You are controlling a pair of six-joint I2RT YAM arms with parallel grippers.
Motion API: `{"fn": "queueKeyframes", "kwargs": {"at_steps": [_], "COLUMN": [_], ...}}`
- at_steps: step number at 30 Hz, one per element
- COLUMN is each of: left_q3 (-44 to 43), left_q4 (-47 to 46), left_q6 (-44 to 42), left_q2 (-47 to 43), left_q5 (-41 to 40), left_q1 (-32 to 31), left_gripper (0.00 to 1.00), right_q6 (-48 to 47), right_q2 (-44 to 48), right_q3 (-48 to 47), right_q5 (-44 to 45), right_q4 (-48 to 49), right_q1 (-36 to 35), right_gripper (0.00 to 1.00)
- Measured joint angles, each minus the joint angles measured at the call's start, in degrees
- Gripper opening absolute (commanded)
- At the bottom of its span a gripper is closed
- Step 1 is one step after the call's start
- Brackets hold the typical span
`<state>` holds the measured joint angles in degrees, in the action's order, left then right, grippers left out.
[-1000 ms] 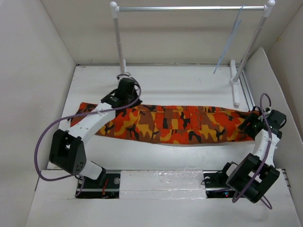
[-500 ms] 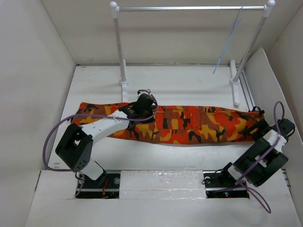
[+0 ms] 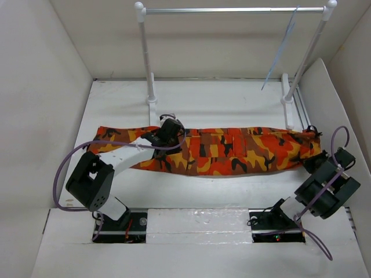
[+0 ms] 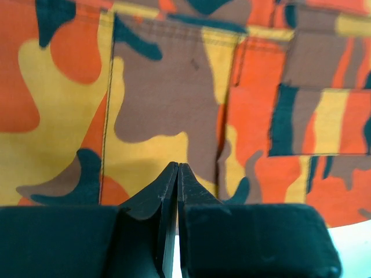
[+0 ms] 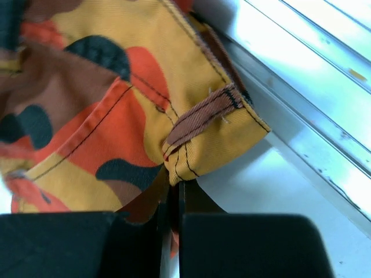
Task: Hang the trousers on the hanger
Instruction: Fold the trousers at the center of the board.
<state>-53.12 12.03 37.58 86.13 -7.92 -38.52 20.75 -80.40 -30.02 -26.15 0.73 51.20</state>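
The left tool (image 3: 167, 132) is over the trousers (image 3: 232, 152), in front of the rack's (image 3: 232, 10) left post. The right tool (image 3: 315, 157) is near the rack's right foot, at the waistband end. The hanger (image 3: 281, 49) hangs from the rack's bar, well apart from the cloth.

Left wrist: the left tool (image 4: 177, 168) has its tips together with no fold visible between them, hovering just above the trousers (image 4: 162, 98).

Right wrist: the right tool (image 5: 174, 185) pinches the trousers' (image 5: 87, 116) waistband corner off the bench (image 5: 278, 191), probably for lifting.

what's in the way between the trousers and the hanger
Nothing visible lies between them. The trousers lie flat across the table, and the hanger hangs from the crossbar behind their right end, with bare table between. Only the rack's right post stands close beside the hanger.
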Motion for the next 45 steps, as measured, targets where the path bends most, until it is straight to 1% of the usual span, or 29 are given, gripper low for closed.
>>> {"fn": "queueKeyframes", "kwargs": {"at_steps": [2, 5, 7, 9, 11, 13, 14, 15, 18, 21, 24, 27, 29, 30, 32, 33, 35, 37, 39, 40, 43, 45], "left_q3": [0.8, 0.3, -2.2, -5.3, -6.9, -7.0, -7.0, -7.0, -8.5, -12.1, -16.4, -22.0, -24.6, -27.4, -28.4, -27.2, -21.2, -12.0, -4.8, -2.3, -1.1, -1.7], "left_q4": [0.1, 0.3, 1.1, 0.4, -1.5, -3.1, -3.5, -3.7, -3.6, -4.4, -6.0, -7.0, -7.6, -7.8, -7.9, -8.7, -9.1, -7.9, -4.9, -3.8, -2.8, -2.8], "left_q6": [0.3, 0.6, 0.9, 1.3, 1.5, 1.8, 2.0, 2.2, 2.6, 2.8, 2.8, 2.8, 2.8, 3.0, 3.5, 3.7, 4.1, 4.4, 4.3, 4.2, 3.2, 2.4], "left_q2": [0.0, 0.1, 1.2, 3.2, 5.0, 6.6, 7.7, 8.9, 13.5, 18.4, 22.6, 27.4, 29.8, 32.9, 33.5, 32.8, 28.2, 19.0, 6.8, 0.0, -18.4, -26.9], "left_q5": [-0.2, -1.2, -2.3, -2.4, -2.0, -1.8, -1.5, -1.2, -0.9, 0.6, 3.0, 6.0, 8.1, 8.4, 8.7, 8.3, 7.7, 7.0, 5.7, 4.7, 2.1, 2.1], "left_q1": [-0.7, -4.3, -8.2, -11.1, -12.7, -13.3, -13.7, -14.0, -16.7, -21.3, -24.9, -27.1, -27.6, -28.2, -28.4, -28.5, -27.6, -24.3, -17.6, -12.9, 2.8, 11.7], "left_gripper": [0.0, 0.0, 0.0, 0.0, 0.0, 0.0, 0.0, 0.0, 0.0, 0.0, 0.0, 0.0, 0.0, 0.0, 0.0, 0.0, 0.0, 0.0, 0.0, 0.0, 0.0, 0.0], "right_q6": [-0.3, -1.2, -2.1, -2.8, -3.3, -4.0, -4.8, -4.8, -6.3, -7.8, -8.7, -8.9, -8.8, -8.7, -8.0, -7.7, -6.9, -6.1, -5.6, -5.5, -5.3, -5.3], "right_q2": [2.3, 11.9, 18.1, 23.1, 27.6, 30.6, 31.1, 31.9, 31.2, 29.4, 28.4, 28.7, 28.7, 28.7, 28.6, 28.5, 28.4, 27.6, 26.1, 24.9, 19.7, 15.3], "right_q3": [-0.8, -5.2, -11.6, -17.7, -22.9, -27.6, -29.1, -32.6, -40.3, -46.8, -50.6, -51.8, -52.1, -52.1, -52.1, -52.0, -51.5, -51.3, -51.2, -51.2, -51.8, -52.9], "right_q5": [-0.6, 0.3, 1.4, 2.2, 3.2, 4.5, 5.6, 5.7, 7.3, 9.1, 11.4, 14.7, 17.8, 19.0, 22.7, 24.4, 27.8, 31.8, 35.3, 37.2, 42.5, 45.2], "right_q4": [-1.3, -8.9, -14.3, -16.3, -18.7, -21.9, -24.9, -24.9, -29.6, -33.7, -35.5, -36.9, -37.5, -37.6, -37.6, -37.4, -36.8, -35.9, -34.9, -34.1, -31.6, -30.4], "right_q1": [-0.6, -3.9, -8.3, -13.7, -18.5, -21.6, -22.2, -23.3, -24.5, -25.9, -30.1, -37.5, -44.2, -47.0, -54.4, -57.4, -63.3, -69.4, -75.3, -78.2, -86.2, -90.6], "right_gripper": [0.0, 0.0, 0.0, 0.0, 0.0, 0.0, 0.0, 0.0, 0.0, 0.0, 0.0, 0.0, 0.0, 0.0, 0.0, 0.0, 0.0, 0.0, 0.0, 0.0, 0.0, 0.0]}}
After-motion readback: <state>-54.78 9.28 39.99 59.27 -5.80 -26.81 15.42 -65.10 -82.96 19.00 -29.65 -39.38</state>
